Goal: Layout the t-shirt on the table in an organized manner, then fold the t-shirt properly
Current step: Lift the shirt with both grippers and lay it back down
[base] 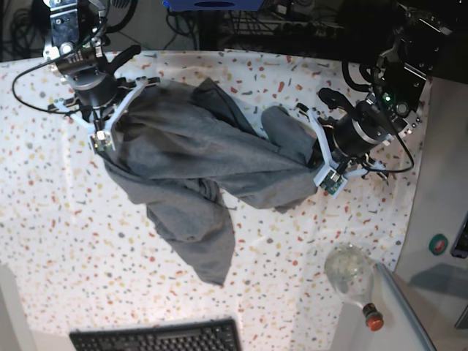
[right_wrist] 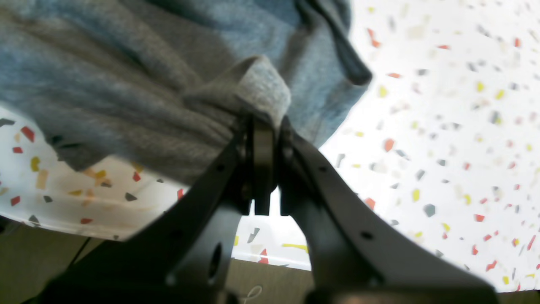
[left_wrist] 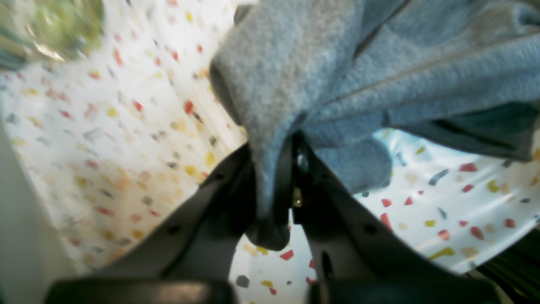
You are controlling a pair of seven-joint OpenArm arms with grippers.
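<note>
I have the soft heather-grey cotton t-shirt strung crumpled between both arms, sagging onto the white red-, yellow- and grey-flecked table cloth. My left gripper is clenched on a bunched fold at the scene's right; my right gripper pinches a hem at far left. I can read no print or label.
</note>
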